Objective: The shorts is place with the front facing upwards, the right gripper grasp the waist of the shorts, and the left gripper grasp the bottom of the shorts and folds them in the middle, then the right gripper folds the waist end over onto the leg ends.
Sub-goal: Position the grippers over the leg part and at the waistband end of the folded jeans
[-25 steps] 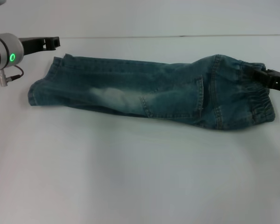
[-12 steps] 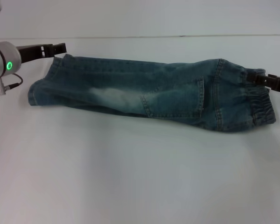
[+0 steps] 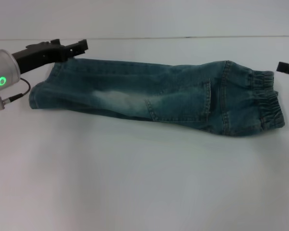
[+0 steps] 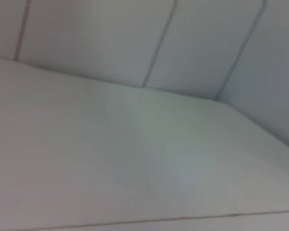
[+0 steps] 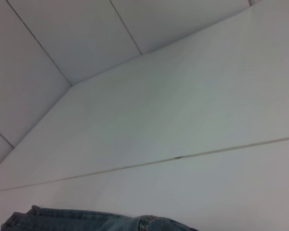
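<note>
White tabletop [image 3: 135, 183], wide and bare-looking, meeting pale panelled wall behind. Denim shorts [image 3: 154, 96] folded lengthwise, lying across far half; waist [image 3: 267, 103] at right, leg ends [image 3: 38, 94] at left. Left gripper [image 3: 79, 46] just above leg ends, grip state unclear. Right gripper [image 3: 288, 68] beside waist, apart, grip unclear.

Lab-type setup, white table [image 3: 144, 183], panelled wall [image 4: 135, 38]
</note>
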